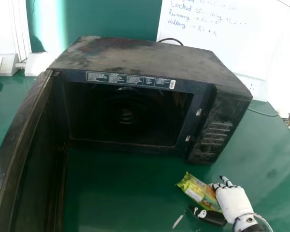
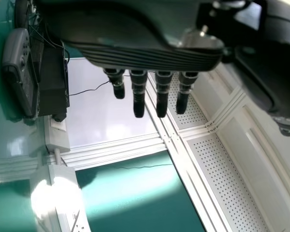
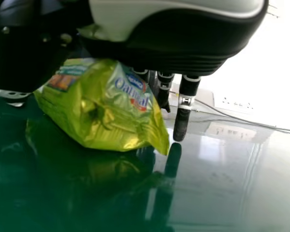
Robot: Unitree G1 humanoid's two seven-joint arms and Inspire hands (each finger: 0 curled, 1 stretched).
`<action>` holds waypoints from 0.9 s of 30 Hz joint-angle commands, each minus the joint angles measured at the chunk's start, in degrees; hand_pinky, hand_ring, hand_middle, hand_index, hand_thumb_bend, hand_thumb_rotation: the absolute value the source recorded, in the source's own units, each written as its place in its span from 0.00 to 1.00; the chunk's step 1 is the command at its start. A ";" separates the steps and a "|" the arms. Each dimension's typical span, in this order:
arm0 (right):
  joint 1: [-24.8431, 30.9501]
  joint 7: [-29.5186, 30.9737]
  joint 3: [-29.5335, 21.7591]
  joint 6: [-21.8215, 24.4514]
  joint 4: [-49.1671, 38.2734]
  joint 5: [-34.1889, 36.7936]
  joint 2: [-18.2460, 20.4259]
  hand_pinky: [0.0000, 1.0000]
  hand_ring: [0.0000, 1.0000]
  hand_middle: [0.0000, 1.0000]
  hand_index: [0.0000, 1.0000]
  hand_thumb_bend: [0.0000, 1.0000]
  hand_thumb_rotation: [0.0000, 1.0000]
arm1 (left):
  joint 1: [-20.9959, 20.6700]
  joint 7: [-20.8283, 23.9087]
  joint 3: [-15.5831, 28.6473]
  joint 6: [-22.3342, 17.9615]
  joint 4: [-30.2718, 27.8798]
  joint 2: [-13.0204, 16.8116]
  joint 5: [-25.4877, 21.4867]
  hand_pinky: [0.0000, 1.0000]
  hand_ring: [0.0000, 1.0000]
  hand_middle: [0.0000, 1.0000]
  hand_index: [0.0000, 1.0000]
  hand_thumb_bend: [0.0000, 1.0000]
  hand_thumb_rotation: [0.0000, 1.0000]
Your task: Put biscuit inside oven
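The right hand (image 1: 232, 200) was the nearer one, unclenched, fingers straight, its thumb (image 1: 210, 216) on the near side. In the head view the biscuit packet (image 1: 195, 192) lay on the table (image 1: 111, 193) at about ten o'clock from the palm, long axis running ten to four. Beyond, towards half past ten, gaped the oven (image 1: 125, 116), its door (image 1: 19, 145) open, so the packet roughly pointed inside; the likely next move was closing across its width. The left hand (image 2: 137, 96), in the left wrist view, was relaxed and empty. The right wrist view added height: fingertips pointing down beside the wrapper, close to the tabletop.
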 commanded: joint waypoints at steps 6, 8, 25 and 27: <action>2.17 2.70 -0.63 -1.77 -2.86 0.91 -2.26 0.63 0.77 0.82 0.81 0.93 0.33 | 1.03 0.54 -0.28 1.37 -2.87 -1.25 0.48 0.99 0.92 0.95 0.95 1.00 1.00; 2.58 2.92 -0.99 -2.28 -3.40 0.64 -2.81 0.62 0.77 0.82 0.81 0.93 0.32 | 1.19 0.46 -0.34 1.42 -3.19 -1.34 0.48 0.99 0.92 0.95 0.96 1.00 1.00; 4.52 -3.12 -3.40 -7.89 -2.90 -0.94 -3.57 0.43 0.62 0.73 0.71 0.99 0.12 | 2.72 -0.02 -0.56 1.05 -5.17 -1.94 0.52 0.99 0.92 0.95 0.97 1.00 1.00; 4.59 -2.87 -3.48 -7.81 -3.05 -1.83 -3.77 0.42 0.62 0.74 0.72 1.00 0.13 | 2.82 -0.04 -0.57 0.83 -5.15 -1.99 0.52 0.99 0.92 0.95 0.97 0.99 1.00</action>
